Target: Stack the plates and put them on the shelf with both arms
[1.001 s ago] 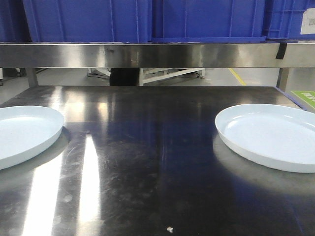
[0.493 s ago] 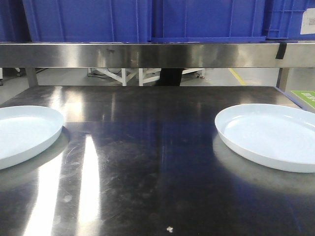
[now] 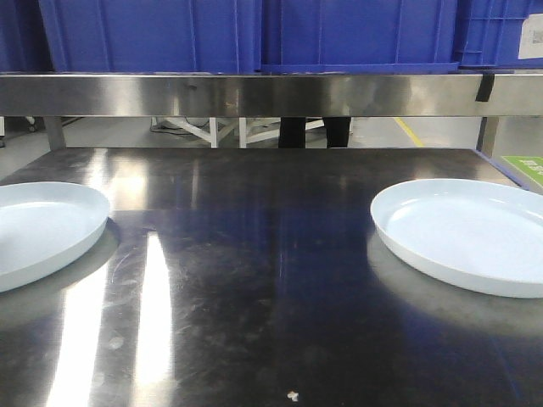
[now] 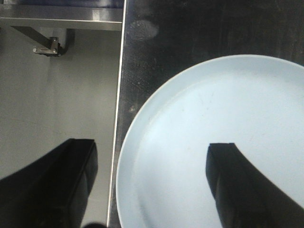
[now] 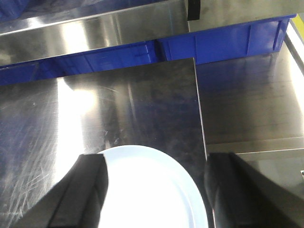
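Two glossy, pale blue-white round shallow dishes lie flat and unstacked on the dark stainless-steel table (image 3: 254,254), well apart. The left plate (image 3: 38,229) and right plate (image 3: 467,237) each sit by a table edge.

Left gripper (image 4: 151,145) hovers empty, fingers spread. One finger is over the dish and one is past the table edge, likely lined up for a rim grasp.

Right gripper (image 5: 154,161) is likewise spread, straddling its plate's rim.

The steel shelf (image 3: 254,93) waits above.

Scratched stainless-steel tabletop (image 3: 254,254) filling the lower frame, with blue plastic crates (image 3: 153,34) along the top edge, a person's dark trouser legs (image 3: 314,132) at upper centre, and a white speck (image 3: 293,395) at bottom centre.
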`<state>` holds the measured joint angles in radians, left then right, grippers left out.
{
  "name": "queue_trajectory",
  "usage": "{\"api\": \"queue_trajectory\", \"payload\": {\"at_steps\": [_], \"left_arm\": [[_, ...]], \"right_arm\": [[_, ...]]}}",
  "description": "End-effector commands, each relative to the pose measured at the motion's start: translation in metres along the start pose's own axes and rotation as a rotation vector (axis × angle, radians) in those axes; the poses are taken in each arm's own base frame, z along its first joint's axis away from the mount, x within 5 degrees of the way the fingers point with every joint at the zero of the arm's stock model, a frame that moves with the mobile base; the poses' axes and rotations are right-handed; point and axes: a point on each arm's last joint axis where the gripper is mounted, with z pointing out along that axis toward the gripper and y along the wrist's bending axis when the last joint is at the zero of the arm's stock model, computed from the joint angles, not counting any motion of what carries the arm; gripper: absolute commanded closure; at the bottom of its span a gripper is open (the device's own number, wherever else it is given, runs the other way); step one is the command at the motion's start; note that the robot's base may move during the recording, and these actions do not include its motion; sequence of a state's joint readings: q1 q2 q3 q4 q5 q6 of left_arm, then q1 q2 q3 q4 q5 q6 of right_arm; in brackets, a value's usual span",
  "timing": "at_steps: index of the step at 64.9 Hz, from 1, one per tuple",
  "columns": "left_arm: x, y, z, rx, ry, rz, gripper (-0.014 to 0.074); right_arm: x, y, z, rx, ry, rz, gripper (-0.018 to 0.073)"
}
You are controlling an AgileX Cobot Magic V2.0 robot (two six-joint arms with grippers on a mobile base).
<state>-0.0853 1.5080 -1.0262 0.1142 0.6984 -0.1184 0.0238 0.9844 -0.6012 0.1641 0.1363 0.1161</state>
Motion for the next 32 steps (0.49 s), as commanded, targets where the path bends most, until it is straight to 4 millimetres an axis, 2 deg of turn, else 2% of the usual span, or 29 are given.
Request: {"api": "queue_trajectory", "payload": {"at_steps": [1, 15, 32], "left_arm": [[-0.017, 0.0, -0.015, -0.003, -0.127, 0.003, 0.0067], [-0.017, 0.023, -0.002, -0.031, -0.108, -0.097, 0.0067], [-0.017, 0.024, 0.015, -0.032, -0.078, -0.103, 0.0067]], "right_arm": [[-0.02, 0.004, -0.005, -0.017, -0.12, -0.007, 0.0013], [-0.02, 0.004, -0.005, -0.017, -0.119, -0.007, 0.0013], [-0.019, 0.004, -0.005, -0.015, -0.101, -0.007, 0.0013]]}}
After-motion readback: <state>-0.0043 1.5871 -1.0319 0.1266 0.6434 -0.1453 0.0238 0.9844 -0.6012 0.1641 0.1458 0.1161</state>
